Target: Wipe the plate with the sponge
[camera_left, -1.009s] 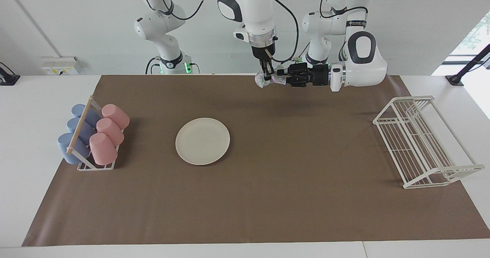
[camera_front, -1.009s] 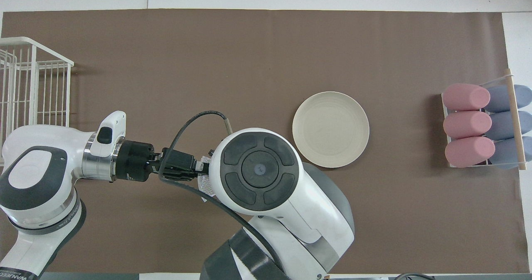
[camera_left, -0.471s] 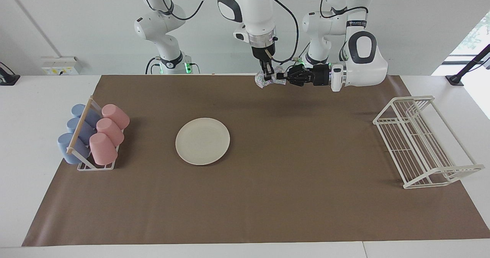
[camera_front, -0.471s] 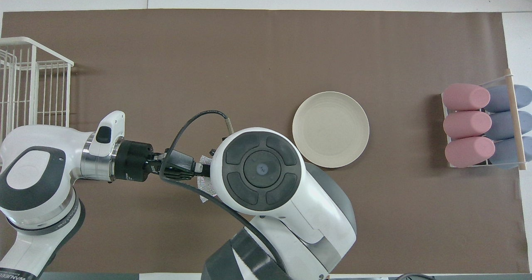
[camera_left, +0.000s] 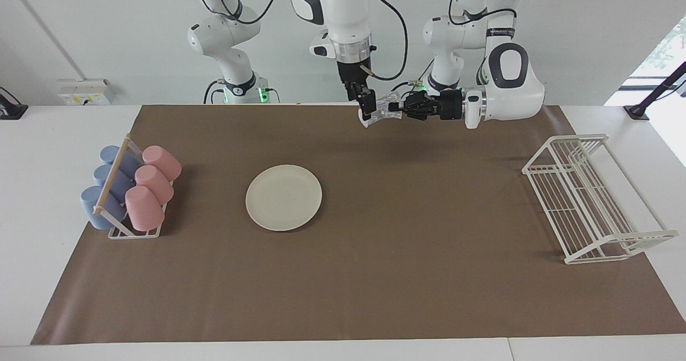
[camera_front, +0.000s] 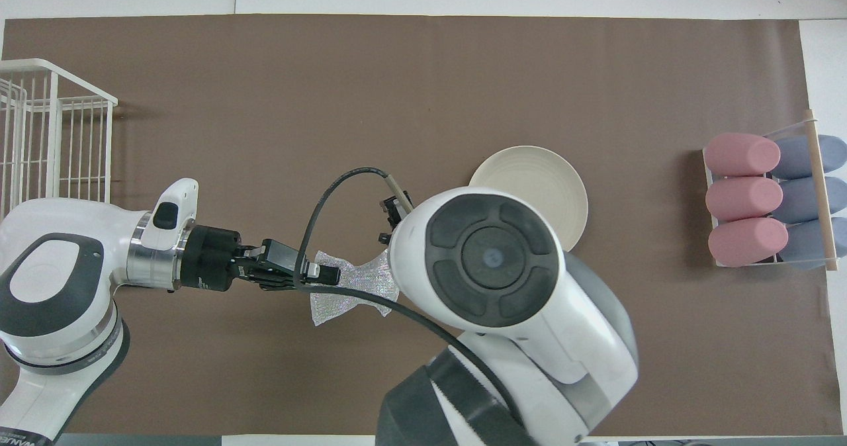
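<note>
The left tool is clamped on the sponge (camera_left: 387, 110) and the right tool (camera_left: 366, 105) has let go, both aloft over the desk (camera_left: 407, 254). The plate (camera_left: 283, 197) lies toward the right arm's end. Dropping is risked if the left tool opens.

Bare worktop (camera_left: 429, 216) surrounds the plate (camera_left: 283, 197); the cup rack (camera_left: 131, 192) and wire rack (camera_left: 589, 197) flank the ends.
</note>
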`<state>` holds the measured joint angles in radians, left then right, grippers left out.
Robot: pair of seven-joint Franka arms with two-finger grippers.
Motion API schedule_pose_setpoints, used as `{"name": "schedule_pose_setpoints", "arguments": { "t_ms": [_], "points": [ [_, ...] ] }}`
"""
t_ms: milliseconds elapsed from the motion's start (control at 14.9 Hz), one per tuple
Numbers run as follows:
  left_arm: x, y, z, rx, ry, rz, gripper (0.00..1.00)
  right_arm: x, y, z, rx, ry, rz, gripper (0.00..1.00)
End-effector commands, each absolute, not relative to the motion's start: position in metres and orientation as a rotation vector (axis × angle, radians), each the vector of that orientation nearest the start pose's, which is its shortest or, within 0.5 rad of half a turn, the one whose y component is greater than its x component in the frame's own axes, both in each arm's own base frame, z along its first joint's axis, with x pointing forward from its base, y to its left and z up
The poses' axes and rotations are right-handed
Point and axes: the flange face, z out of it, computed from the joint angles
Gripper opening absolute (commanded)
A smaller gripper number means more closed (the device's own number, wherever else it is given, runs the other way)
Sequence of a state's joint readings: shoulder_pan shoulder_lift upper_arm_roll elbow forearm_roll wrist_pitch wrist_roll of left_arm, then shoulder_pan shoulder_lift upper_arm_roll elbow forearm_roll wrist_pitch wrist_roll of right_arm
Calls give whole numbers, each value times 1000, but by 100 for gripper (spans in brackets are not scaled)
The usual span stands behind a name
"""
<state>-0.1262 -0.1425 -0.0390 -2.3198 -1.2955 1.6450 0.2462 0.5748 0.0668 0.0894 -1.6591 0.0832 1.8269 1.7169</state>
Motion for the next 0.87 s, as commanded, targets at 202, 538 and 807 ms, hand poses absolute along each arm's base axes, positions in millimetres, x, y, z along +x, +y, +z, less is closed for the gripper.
{"name": "schedule_pose_setpoints", "arguments": {
  "t_ms": [202, 538, 807],
  "points": [
    [457, -150, 454, 2149, 242, -424, 0, 496, 257, 587, -2864, 998, -15, 100],
    [481, -152, 481, 2468, 423, -324, 0, 537, 131, 589, -2998, 581, -44, 100],
    [497, -166, 492, 2731, 431, -270, 0, 544, 67, 589, -3063, 196, -24, 100]
  ]
}}
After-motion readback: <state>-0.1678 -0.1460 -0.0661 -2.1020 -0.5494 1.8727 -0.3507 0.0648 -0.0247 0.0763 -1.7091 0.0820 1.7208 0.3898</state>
